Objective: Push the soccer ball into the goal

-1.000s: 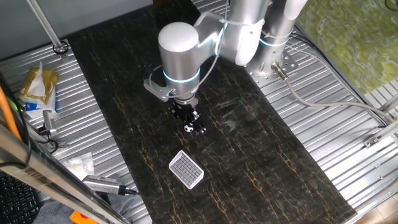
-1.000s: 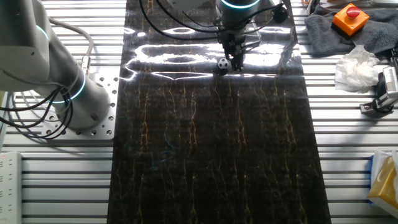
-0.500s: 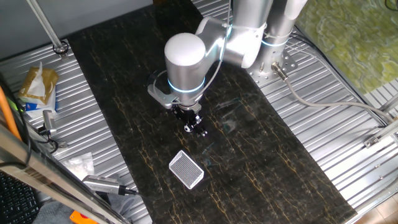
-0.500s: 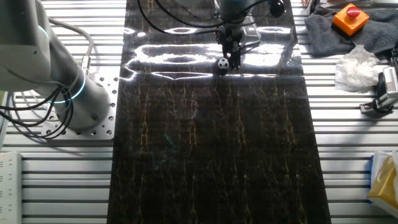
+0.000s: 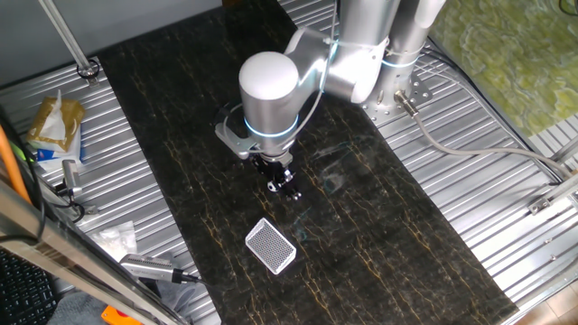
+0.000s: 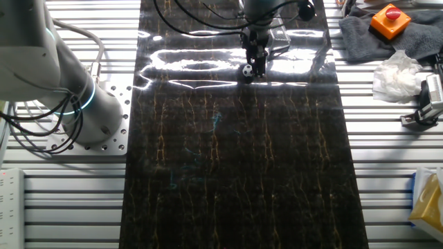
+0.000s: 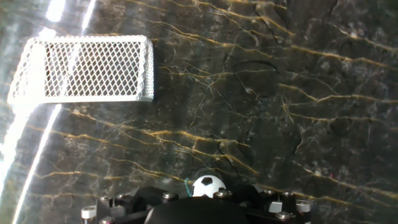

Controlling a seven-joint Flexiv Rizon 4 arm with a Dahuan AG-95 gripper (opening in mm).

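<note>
The soccer ball [image 7: 208,186], tiny and white with black patches, lies on the dark marble-patterned mat right against the front of my gripper [image 7: 199,208]. In the other fixed view the ball [image 6: 247,70] touches the left side of the narrow, shut fingers [image 6: 256,63]. The goal [image 7: 84,68], a white frame with grey mesh, stands at the upper left of the hand view, well apart from the ball. In one fixed view the goal [image 5: 270,246] lies below the gripper [image 5: 283,183] and the ball [image 5: 274,187].
Ribbed metal table [image 5: 488,208] flanks the mat on both sides. An orange-and-blue packet [image 5: 54,126] and white paper scraps [image 5: 116,238] lie at the left. A grey cloth with an orange button box [image 6: 390,19] and crumpled paper [image 6: 396,76] sit at the right.
The arm has shifted slightly, closing the fingers' small gap to the ball over the last second. The ball and the goal have stayed about where they were.
</note>
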